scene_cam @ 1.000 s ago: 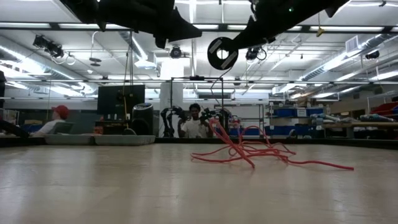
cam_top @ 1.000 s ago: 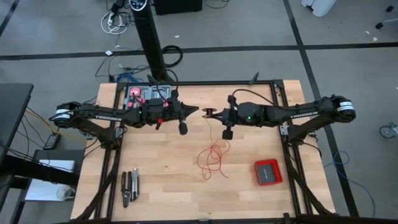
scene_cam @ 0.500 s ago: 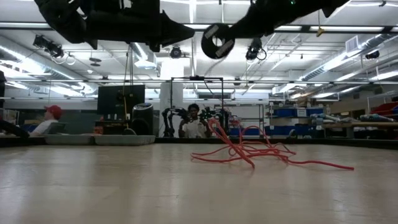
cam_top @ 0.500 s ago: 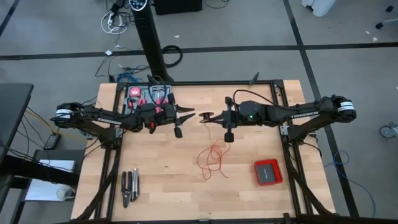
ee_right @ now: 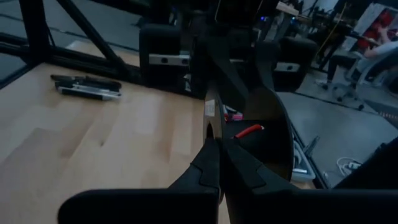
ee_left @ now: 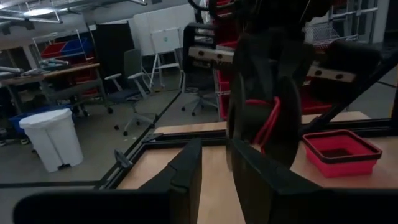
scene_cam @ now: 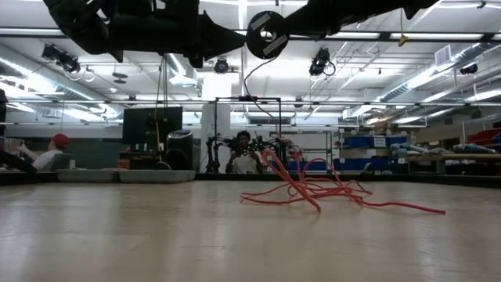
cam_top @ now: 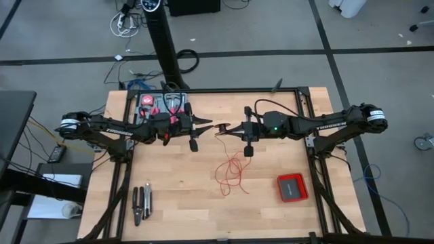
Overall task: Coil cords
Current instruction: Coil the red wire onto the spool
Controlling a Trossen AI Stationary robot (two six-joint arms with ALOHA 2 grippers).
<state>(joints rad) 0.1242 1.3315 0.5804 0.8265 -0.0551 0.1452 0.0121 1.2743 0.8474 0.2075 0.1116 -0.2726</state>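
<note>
Overhead, round black spool (scene_cam: 267,34); squiggly red wire (cam_top: 232,173).

We see a grey concrete floor (cam_top: 380,74) crossed by dark seams surrounding the light wooden table (cam_top: 176,196). Beyond the table we find an open workshop with long ceiling strip lights (scene_cam: 438,74), blue storage bins on shelving (scene_cam: 364,142), a white lidded waste bin (ee_left: 50,137), grey office chairs (ee_left: 127,93), and seated people (scene_cam: 244,157) in the distance.
</note>
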